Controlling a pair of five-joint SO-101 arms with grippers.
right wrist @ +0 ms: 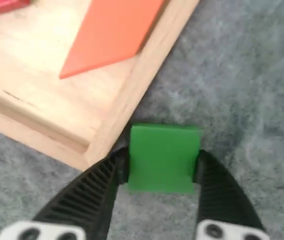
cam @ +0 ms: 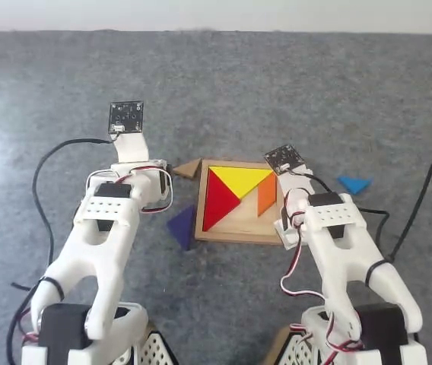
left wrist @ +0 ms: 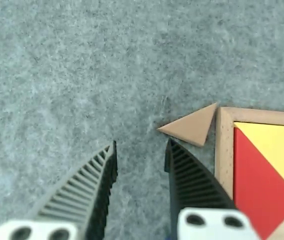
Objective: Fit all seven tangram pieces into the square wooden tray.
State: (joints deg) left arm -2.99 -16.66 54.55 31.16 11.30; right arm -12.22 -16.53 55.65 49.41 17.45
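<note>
The square wooden tray [cam: 235,238] lay on the grey worktop [cam: 277,91], roughly at its middle, just ahead of the two arms. Three pieces sat inside it. A yellow triangle [cam: 240,180] ran along the tray's far edge. A red triangle [cam: 220,201] ran along the left edge, and its slanted side met the yellow one's. An orange piece [cam: 266,196] stood close to the right edge, under the yellow triangle's right tip. The near part of the tray floor was bare wood.

The right gripper [right wrist: 161,165] was down on the worktop just outside the tray's near right corner. Its two fingers were pinching a green square [right wrist: 163,150] by opposite sides. The square lay flat on the worktop, just beside the tray's outer rim.

The left gripper [left wrist: 141,145] hung low over the worktop off the tray's far left corner, its fingers spread with nothing between them. A tan triangle [left wrist: 192,126] lay flat just ahead of it. The triangle's broad end was against the outside of the tray's far left corner and its point faced away from the tray. One fingertip was close to the triangle's near edge; whether it touched could not be told.

A dark blue triangle [cam: 182,226] lay on the worktop against the tray's left side, near its near left corner and beside the left arm. A light blue triangle [cam: 354,183] lay on the worktop to the right of the tray, apart from it, beyond the right arm.
</note>
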